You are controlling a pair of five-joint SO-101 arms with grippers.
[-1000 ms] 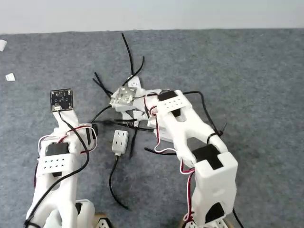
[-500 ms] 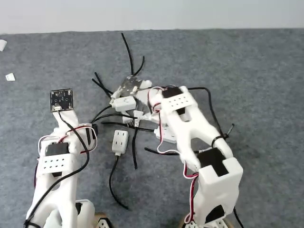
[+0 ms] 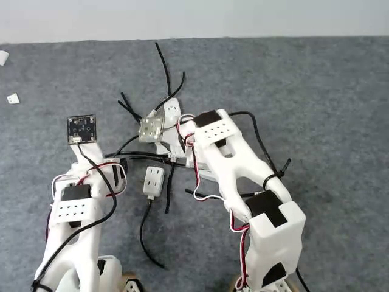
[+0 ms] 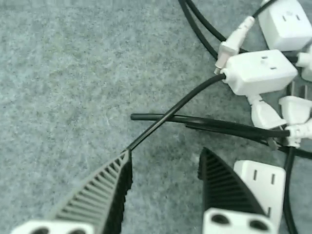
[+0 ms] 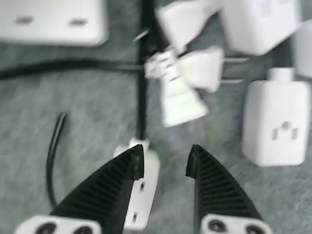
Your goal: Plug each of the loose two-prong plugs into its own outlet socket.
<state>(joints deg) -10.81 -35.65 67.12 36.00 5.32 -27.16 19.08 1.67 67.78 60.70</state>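
W/ right hand (image 5: pixel 165 153) part-open & empty above the tangled cords (image 5: pixel 142 83), left hand (image 4: pixel 165 153) wide & empty, could snag a cord instead of the two-prong plug (image 5: pixel 207 68), dragging sockets (image 5: pixel 280 124).

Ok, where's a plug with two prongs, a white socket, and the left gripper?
two-prong plug (image 5: pixel 207 68), right wrist view, on its white body.
white socket (image 5: pixel 280 124), right wrist view, on its slotted face.
left gripper (image 4: pixel 165 152), left wrist view, midway between its fingertips.
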